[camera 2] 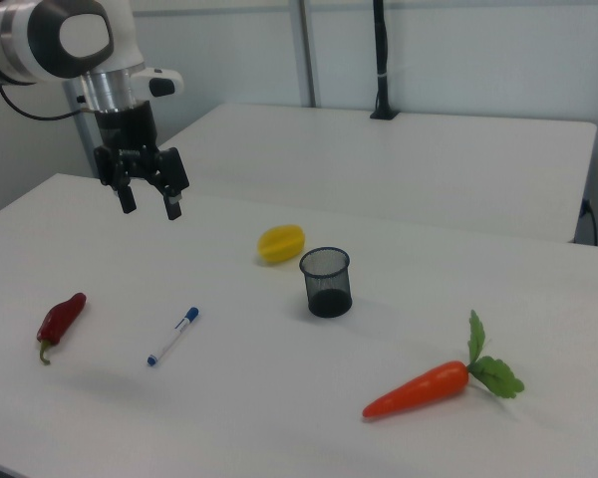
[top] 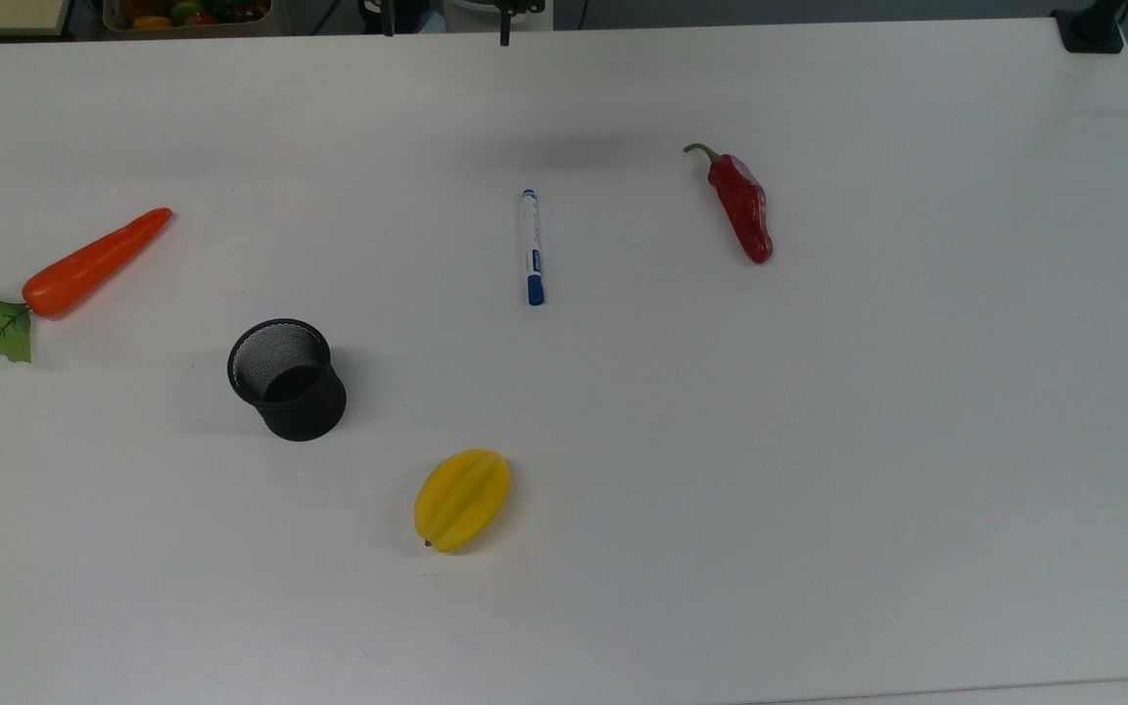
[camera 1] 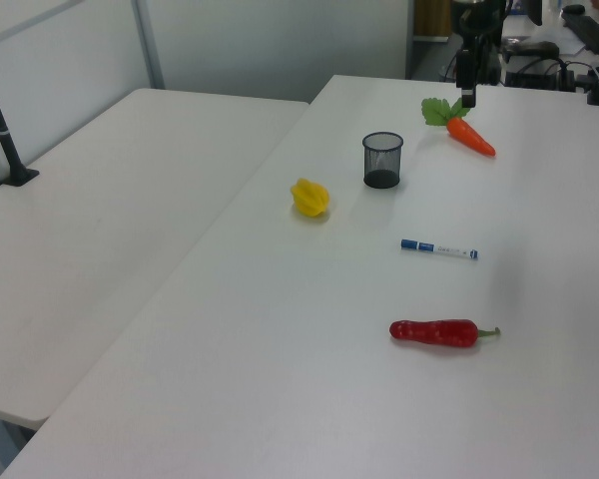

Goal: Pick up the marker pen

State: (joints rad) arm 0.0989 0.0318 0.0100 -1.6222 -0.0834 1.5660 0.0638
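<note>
Marker pen (camera 2: pixel 173 336): flat on the tabletop (camera 2: pixel 279 398), well below the claw.
Claw (camera 2: pixel 149 204): up high, fingers wide apart, holding nothing.

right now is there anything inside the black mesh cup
Nothing shows inside the black mesh cup: the top view looks into its open mouth and meets only dark mesh wall and floor. The near part of the floor is hidden behind the rim. The marker pen lies flat on the table, apart.
</note>
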